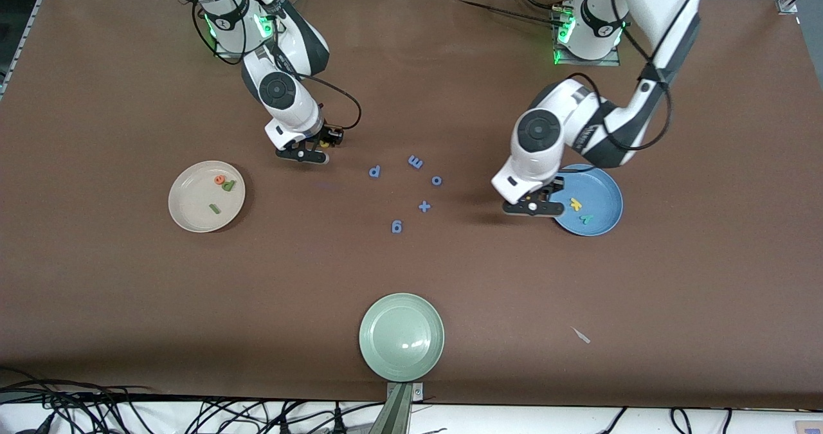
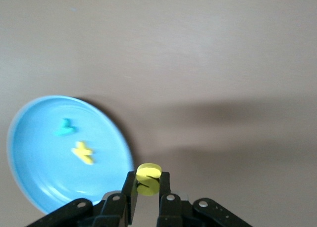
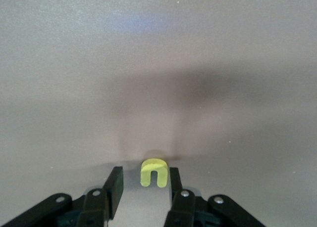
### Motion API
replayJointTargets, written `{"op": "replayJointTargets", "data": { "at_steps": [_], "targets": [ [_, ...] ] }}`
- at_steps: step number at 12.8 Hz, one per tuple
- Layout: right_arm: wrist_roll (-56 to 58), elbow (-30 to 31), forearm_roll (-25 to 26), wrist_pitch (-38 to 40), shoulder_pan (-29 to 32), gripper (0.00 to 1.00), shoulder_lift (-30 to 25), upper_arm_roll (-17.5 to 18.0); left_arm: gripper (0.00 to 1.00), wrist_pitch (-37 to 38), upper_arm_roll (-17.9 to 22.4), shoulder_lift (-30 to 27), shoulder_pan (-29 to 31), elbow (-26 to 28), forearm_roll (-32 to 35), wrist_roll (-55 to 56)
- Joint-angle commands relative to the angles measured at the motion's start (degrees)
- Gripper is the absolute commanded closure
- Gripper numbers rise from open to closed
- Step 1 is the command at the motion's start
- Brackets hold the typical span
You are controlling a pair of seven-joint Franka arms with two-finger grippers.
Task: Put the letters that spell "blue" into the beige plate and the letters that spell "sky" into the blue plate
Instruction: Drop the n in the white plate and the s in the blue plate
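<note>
Left gripper (image 2: 147,187), clamped on my yellow s (image 2: 148,178), hangs beside the blue plate (image 2: 34,182); right gripper (image 3: 144,185), fingers apart, straddles the yellow u (image 3: 154,173).

Orange e (image 1: 219,179), green b (image 1: 228,186), bar l (image 1: 215,209) lie in the beige plate (image 1: 186,212).

We find three small foam letters (image 1: 222,186) in the round beige plate (image 1: 189,212) and two foam letters (image 1: 580,211) in the round blue plate (image 1: 607,193).
</note>
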State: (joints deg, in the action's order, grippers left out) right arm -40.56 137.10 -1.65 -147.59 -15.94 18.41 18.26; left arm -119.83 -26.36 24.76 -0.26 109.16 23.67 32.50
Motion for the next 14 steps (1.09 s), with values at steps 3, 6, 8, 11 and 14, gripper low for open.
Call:
{"op": "replayJointTargets", "data": {
  "at_steps": [3,6,8,11,14],
  "targets": [
    [0.31,1.32,0.77,-3.66,0.29,0.55,0.92,0.11,1.0,-0.22,-0.54,-1.38,9.48,3.86,-1.26,-15.52],
    [0.39,2.81,0.86,-6.29,0.29,0.6,1.28,0.11,1.0,-3.2,-0.54,2.21,13.96,5.8,-0.38,-19.93],
    [0.83,3.26,1.47,-6.92,0.29,0.77,1.19,0.11,0.12,-4.01,-0.54,2.22,14.15,6.77,-0.47,-20.11],
    [2.58,3.08,1.38,-4.65,0.29,0.93,-1.0,-0.67,0.0,-3.3,-0.63,1.87,14.41,6.07,-0.47,-20.2],
    [10.21,1.07,1.38,6.4,0.38,0.93,-6.79,-6.63,0.0,-2.08,-1.94,-0.4,14.41,4.84,-1.34,-20.02]
  ]
}}
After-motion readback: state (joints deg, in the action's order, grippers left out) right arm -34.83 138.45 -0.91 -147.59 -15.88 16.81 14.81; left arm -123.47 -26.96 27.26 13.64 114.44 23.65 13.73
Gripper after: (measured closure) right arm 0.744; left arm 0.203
